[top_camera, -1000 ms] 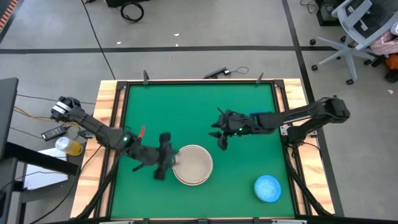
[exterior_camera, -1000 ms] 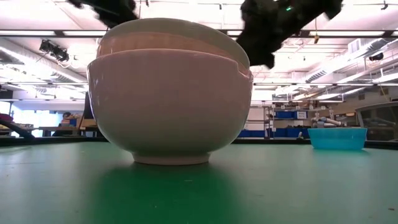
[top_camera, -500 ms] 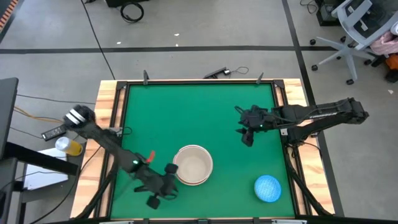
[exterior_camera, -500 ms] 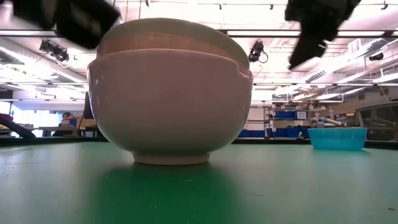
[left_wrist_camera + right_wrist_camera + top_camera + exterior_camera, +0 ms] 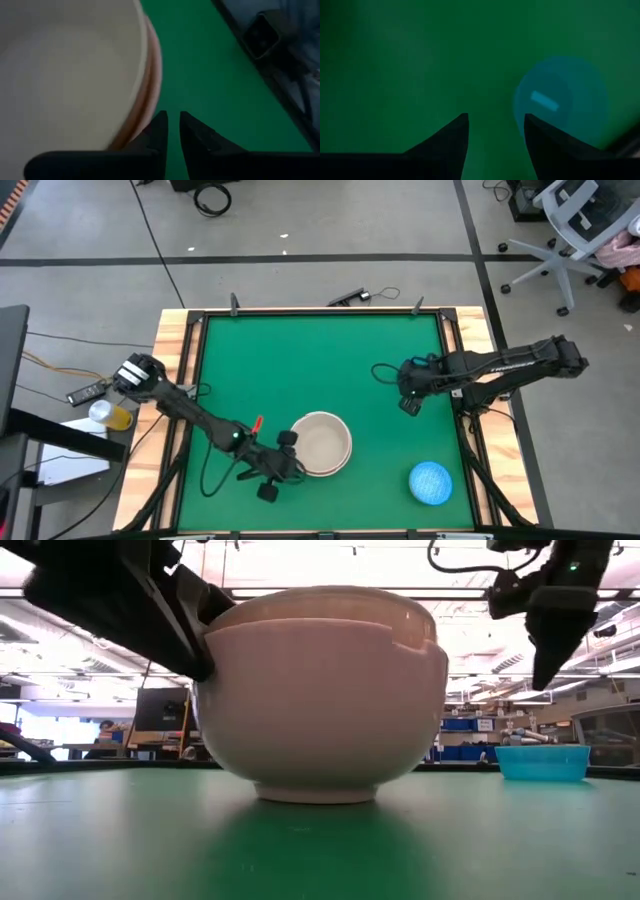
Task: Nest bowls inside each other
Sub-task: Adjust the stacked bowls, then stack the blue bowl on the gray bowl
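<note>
Three bowls stand nested and upright on the green table near its front edge: a white bowl (image 5: pixel 320 710) outermost, a tan-orange one (image 5: pixel 152 75) inside it, a cream one (image 5: pixel 65 75) innermost. My left gripper (image 5: pixel 172 125) (image 5: pixel 283 458) is low at the stack's left near side, its fingers shut to a narrow slit with nothing between them. The speckled blue bowl (image 5: pixel 431 482) (image 5: pixel 542 762) rests upright by itself at the near right. My right gripper (image 5: pixel 408 405) (image 5: pixel 496 120) hangs open above the table's right part, pointing steeply down, holding nothing. My left gripper meets the stack with the outer side of one finger (image 5: pixel 159 122). That finger lies against the stack's rim (image 5: pixel 146 112) on its left near side. The fingers come slanting down from the table's left. The stack stands on its foot, upright on the table.
The table's dark near edge rail (image 5: pixel 270 80) runs close behind my left gripper. Bare green mat (image 5: pixel 320 360) takes up the far half of the table. Wooden side boards (image 5: pixel 170 380) frame the mat.
My left gripper has gone down and toward the near edge, then in against the stack from the left. The nested bowls have slid a little toward the table's right, staying upright. My right gripper has drawn back toward the right edge and tipped to point downward.
</note>
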`<control>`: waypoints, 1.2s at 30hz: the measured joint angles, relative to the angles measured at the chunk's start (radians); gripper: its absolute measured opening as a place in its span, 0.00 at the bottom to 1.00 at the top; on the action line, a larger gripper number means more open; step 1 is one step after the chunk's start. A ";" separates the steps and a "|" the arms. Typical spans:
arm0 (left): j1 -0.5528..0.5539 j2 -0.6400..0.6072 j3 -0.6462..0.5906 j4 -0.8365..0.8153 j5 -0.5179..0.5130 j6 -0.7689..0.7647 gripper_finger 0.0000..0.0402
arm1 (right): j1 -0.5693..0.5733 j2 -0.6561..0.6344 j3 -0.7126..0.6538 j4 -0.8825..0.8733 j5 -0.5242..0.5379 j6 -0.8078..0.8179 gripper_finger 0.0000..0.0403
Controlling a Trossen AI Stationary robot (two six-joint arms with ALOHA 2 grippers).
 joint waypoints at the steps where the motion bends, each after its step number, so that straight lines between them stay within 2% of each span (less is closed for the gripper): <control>1: 0.008 -0.011 0.000 -0.027 -0.018 0.003 0.13 | 0.008 0.001 -0.001 -0.010 0.015 0.009 0.48; 3: 0.027 -0.034 -0.001 -0.090 -0.062 0.019 0.13 | 0.018 -0.001 -0.013 0.004 0.052 0.020 0.48; 7: 0.065 -0.075 -0.002 -0.178 -0.173 0.036 0.13 | -0.001 -0.001 -0.090 0.034 0.059 0.029 0.48; 14: 0.095 -0.200 -0.002 -0.344 -0.281 0.040 0.13 | -0.123 -0.001 -0.262 0.217 0.080 0.021 0.48; 18: 0.105 -0.309 -0.002 -0.455 -0.367 0.038 0.13 | -0.192 -0.001 -0.266 0.249 0.097 0.026 0.48; 22: 0.106 -0.419 -0.001 -0.469 -0.433 0.034 0.13 | -0.245 0.005 -0.266 0.288 0.087 0.009 0.45; 25: 0.108 -0.476 0.000 -0.455 -0.460 0.033 0.13 | -0.266 0.016 -0.266 0.319 0.028 -0.014 0.41; 28: 0.119 -0.499 0.000 -0.455 -0.464 0.035 0.13 | -0.276 0.043 -0.266 0.341 0.015 -0.031 0.37; 36: 0.175 -0.477 0.000 -0.427 -0.463 0.033 0.13 | -0.296 0.152 -0.266 0.366 -0.011 -0.053 0.19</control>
